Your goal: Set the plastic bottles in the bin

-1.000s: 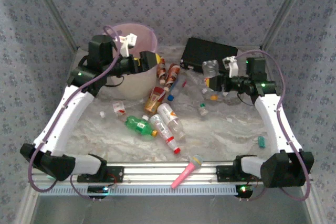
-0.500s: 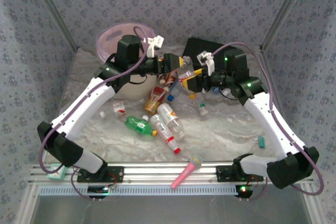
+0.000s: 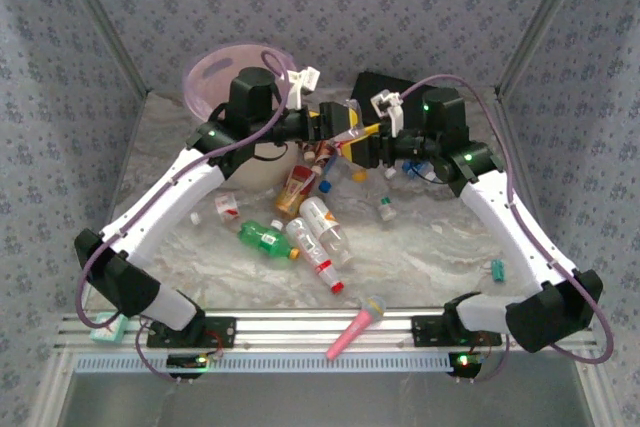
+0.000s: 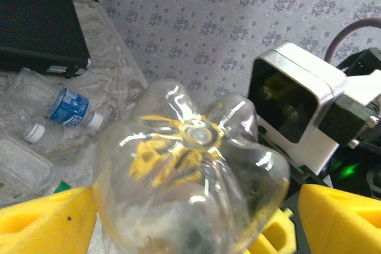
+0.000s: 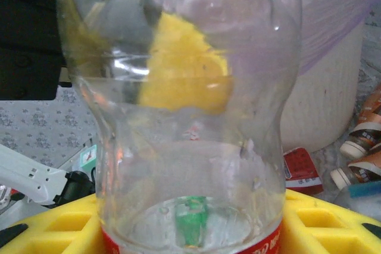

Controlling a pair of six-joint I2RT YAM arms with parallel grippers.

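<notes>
Mid-air over the marbled table [image 3: 430, 247], as seen from my remote station: one clear plastic bottle with a red label [image 4: 190, 147] hangs between two grippers. The right gripper [image 5: 190, 224] is clamped on it at the label, with a yellow finger pressed to each side. The left gripper [image 4: 190, 221] has its yellow fingers spread wide on either side of the bottle's lobed base; I cannot tell whether they press it or merely flank it. The bottle's long axis lies roughly level, running from one gripper to the other. Its base points into the left gripper and its neck end toward the right one, hidden from me.

One large round pale-pink translucent bin [image 3: 215, 67] stands upright, mouth up, to the left of the left gripper and just behind it. Below both grippers I count at least seven more plastic bottles [image 3: 328, 227] lying on their sides, among them one green bottle [image 3: 265, 237] and an orange-brown bottle [image 3: 296, 190]; those under the arms I cannot count. One flat black case [image 4: 36, 22] sits beyond the grippers. One pink toy microphone [image 3: 357, 325] lies well short of them, near the arm bases.
</notes>
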